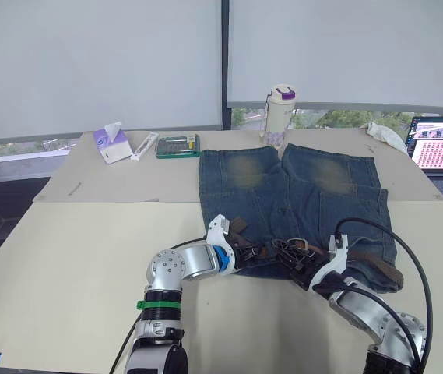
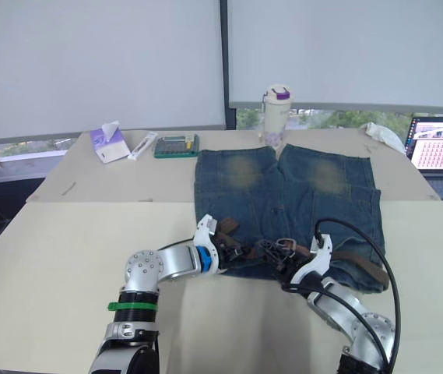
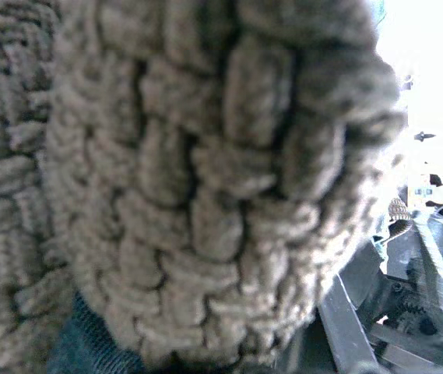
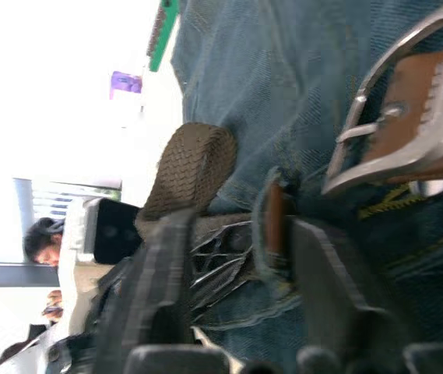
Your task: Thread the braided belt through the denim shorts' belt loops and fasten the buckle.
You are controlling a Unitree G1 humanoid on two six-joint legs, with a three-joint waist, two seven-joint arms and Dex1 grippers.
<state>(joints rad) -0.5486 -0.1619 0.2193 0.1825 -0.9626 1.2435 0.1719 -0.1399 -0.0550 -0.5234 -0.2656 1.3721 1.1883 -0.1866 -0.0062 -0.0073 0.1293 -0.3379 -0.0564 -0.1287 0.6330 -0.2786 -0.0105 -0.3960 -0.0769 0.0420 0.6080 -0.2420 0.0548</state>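
Most of the threading looks done: the braided belt (image 1: 377, 261) runs along the waistband of the denim shorts (image 1: 295, 195), which lie flat on the table (image 1: 73, 257) with the waist toward the robot and the legs pointing to 12 o'clock. At the right hip the brown strap curves around the corner of the waistband. The buckle (image 4: 396, 117) lies on the denim near the fly, its prong across the frame and no strap passed through it, so fastening remains, by my judgement.

The left gripper (image 1: 251, 253) is at the waistband toward 9 o'clock of the buckle; woven strap presses right against its wrist camera, but how its jaws stand I cannot tell. The right gripper (image 4: 240, 234) has its fingers apart on either side of a belt loop (image 4: 272, 222) with brown strap inside it, gripping nothing firmly as far as I can see. A slack bend of the belt rises just beside it.

How many loops are filled stays hidden beneath both grippers.
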